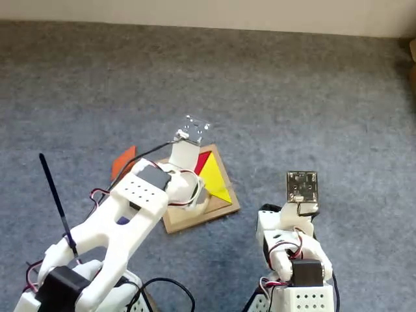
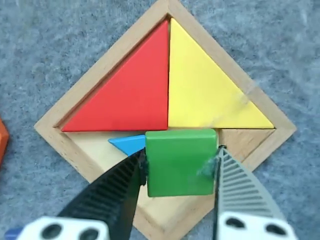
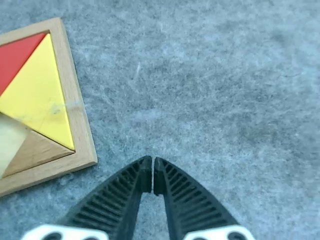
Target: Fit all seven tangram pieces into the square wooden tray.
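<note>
Left gripper [image 2: 181, 153] clamps green square [image 2: 180, 172] over tray [image 2: 107, 60], beside blue piece [image 2: 127, 144] | red triangle [image 2: 132, 95], yellow triangle [image 2: 205, 95] seated edge to edge in tray | orange piece [image 1: 123, 161] on carpet [image 3: 225, 75], tray's 10 o'clock | right gripper [image 3: 152, 167] pinched closed, empty, tray's 3 o'clock.

Grey carpet [image 1: 292, 84]: short, mottled pile covering the whole work surface, from the near edge to the far edge and from left to right; its fibres show as pale flecks in the close views [image 3: 225, 90]. Pale strip [image 1: 195, 13]: 1 light band running along the far edge of the carpet, left to right. Thin black rod [image 1: 54, 195]: slanted, at the near left, over the carpet. Brown object [image 1: 413, 55]: at the far right edge, cut off, kind not discernible.
</note>
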Available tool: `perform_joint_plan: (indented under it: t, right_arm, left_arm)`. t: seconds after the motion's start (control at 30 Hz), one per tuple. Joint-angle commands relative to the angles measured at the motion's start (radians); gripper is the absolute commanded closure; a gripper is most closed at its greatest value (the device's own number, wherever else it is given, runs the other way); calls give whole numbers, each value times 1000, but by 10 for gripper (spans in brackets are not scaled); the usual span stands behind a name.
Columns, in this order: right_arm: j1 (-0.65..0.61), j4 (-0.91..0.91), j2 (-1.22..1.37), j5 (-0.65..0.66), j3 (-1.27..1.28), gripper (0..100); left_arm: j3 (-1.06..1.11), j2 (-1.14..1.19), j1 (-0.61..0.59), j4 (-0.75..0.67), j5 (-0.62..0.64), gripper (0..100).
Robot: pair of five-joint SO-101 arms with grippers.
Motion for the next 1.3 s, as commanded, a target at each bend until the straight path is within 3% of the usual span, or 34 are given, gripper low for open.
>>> perform_joint_plan:
  t: [0.0,0.27,0.5,0.7,0.83,1.07,1.27]
  right_arm:
    - [15,5,-15,2,133,971]
    - [15,5,-15,2,133,971]
    - [16,4,-15,2,133,971]
    - [16,4,-15,2,133,971]
    - [16,4,-15,2,133,971]
    - [18,4,-15,2,133,971]
    - [18,4,-15,2,133,971]
  left_arm:
    - [-4,-27,25,-8,35,689]
    - [-5,-38,16,-5,68,671]
    - [-31,-84,-81,72,60,699]
    - [13,-94,-166,78,-121,790]
    - [51,-30,-199,43,-149,790]
    - [19,110,-163,3,-150,790]
    - [18,71,-131,3,-144,793]
